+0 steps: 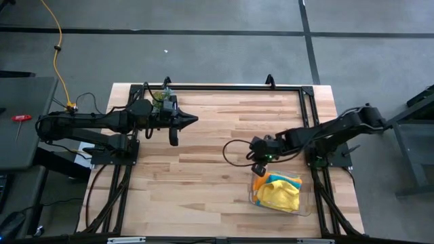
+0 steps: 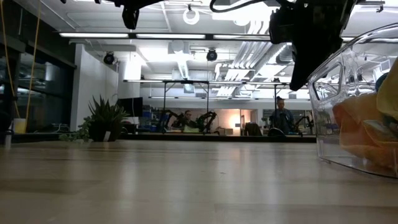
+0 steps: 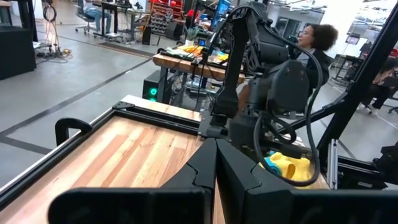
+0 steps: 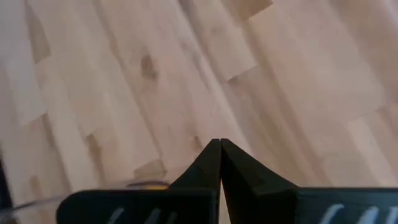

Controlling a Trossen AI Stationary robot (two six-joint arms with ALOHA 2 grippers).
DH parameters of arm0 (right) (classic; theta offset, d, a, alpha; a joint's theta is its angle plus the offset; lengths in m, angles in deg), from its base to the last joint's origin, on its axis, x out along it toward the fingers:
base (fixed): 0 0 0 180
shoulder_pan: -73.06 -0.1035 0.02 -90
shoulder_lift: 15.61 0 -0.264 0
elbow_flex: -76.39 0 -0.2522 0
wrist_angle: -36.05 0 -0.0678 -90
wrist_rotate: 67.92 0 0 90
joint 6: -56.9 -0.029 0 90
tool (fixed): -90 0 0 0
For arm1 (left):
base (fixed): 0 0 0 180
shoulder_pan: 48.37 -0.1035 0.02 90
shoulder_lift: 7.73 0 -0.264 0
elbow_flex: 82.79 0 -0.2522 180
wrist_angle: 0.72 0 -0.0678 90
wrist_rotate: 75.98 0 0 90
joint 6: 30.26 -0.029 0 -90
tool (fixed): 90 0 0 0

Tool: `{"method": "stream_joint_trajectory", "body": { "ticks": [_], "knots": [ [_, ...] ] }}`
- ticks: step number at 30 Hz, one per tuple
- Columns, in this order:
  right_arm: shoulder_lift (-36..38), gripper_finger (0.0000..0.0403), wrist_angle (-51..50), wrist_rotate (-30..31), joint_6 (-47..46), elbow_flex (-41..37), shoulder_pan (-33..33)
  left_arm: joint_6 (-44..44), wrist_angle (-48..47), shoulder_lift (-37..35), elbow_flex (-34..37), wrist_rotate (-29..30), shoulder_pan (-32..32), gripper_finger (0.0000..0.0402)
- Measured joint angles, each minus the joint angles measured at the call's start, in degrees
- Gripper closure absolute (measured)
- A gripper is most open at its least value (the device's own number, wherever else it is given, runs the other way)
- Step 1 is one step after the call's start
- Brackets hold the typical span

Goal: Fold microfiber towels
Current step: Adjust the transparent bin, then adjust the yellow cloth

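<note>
A clear plastic tray (image 1: 305,207) stands near the table's front right. Bunched microfiber towels lie in it: a yellow one (image 1: 278,193) on top, an orange one (image 1: 260,184) at the tray's left end and a teal one (image 1: 296,181) at its far side. My right gripper (image 1: 258,169) is shut and tipped downward, just beyond the tray's far left corner; in its wrist view the tips (image 4: 219,144) hang over bare wood. My left gripper (image 1: 193,120) is shut, level and raised over the far left of the table, pointing toward the right arm.
Bare wooden tabletop (image 1: 196,183) spreads to the left of the tray. A black frame rail (image 1: 230,86) runs along the far edge and down the right side. A small leafy plant (image 2: 102,121) shows at the far edge in the low view. People sit in the room beyond.
</note>
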Motion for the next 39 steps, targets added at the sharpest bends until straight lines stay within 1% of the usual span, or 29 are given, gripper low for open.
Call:
{"method": "stream_joint_trajectory", "body": {
  "ticks": [5,9,14,20,32,34,37,39],
  "knots": [
    [-0.86,0.0403,0.40,-3.14,0.19,-0.01,-0.27,-0.01,0.00,0.00,0.00,0.04,0.00,0.0401],
    [-0.86,0.0403,0.68,-3.65,0.75,-0.01,-0.68,-0.01,-0.01,0.00,0.00,0.07,0.00,0.0401],
    [-0.86,0.0403,2.12,-6.16,2.70,-0.01,-1.58,-0.05,0.00,0.00,0.00,0.17,0.00,0.0401],
    [-0.85,0.0403,3.09,-7.85,2.98,-0.01,-3.45,-0.04,-0.02,0.00,0.00,0.12,0.00,0.0401],
    [-0.82,0.0403,2.95,-8.18,4.35,-0.03,-7.25,-0.14,-0.57,0.00,0.00,0.01,0.00,0.0402],
    [-0.52,0.0403,2.76,-6.95,4.38,-0.02,-7.28,-0.16,-0.84,0.00,0.00,0.01,0.00,0.0401],
    [1.57,0.0403,2.49,-4.67,4.23,0.14,-7.21,-0.48,-1.08,0.00,0.00,0.01,0.00,0.0401],
    [3.70,0.0403,1.49,-4.70,3.37,1.00,-7.51,-0.45,-1.26,0.00,0.00,0.01,0.00,0.0401]
  ]
}}
